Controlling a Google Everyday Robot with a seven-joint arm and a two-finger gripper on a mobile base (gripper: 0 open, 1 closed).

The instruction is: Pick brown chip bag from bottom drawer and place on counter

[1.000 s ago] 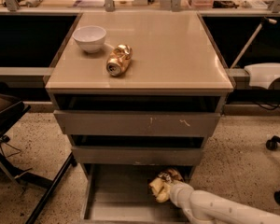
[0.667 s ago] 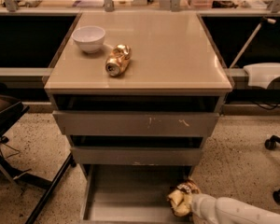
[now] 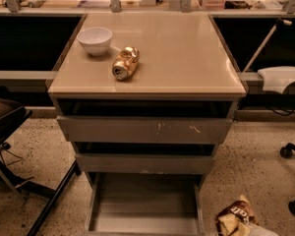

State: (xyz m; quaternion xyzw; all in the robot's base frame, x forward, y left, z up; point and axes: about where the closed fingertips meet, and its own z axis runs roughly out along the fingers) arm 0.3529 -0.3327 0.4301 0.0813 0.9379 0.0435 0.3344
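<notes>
The bag point(image 3: 233, 217) is out of the drawer point(image 3: 145, 200), at 5 o'clock by the pincer point(image 3: 250, 228), grip untellable; placing on the worktop point(image 3: 187, 53) remains.

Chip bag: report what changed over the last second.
The chip bag moved right, out of the bottom drawer, and is now over the floor beside it, at the gripper in the lower right corner. Bowl, can and drawers stayed put.

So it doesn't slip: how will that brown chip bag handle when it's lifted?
The brown chip bag, at the gripper bottom right beside the bottom drawer, looks crumpled, so it is probably floppy and light. Its glossy film may be slippery.
</notes>
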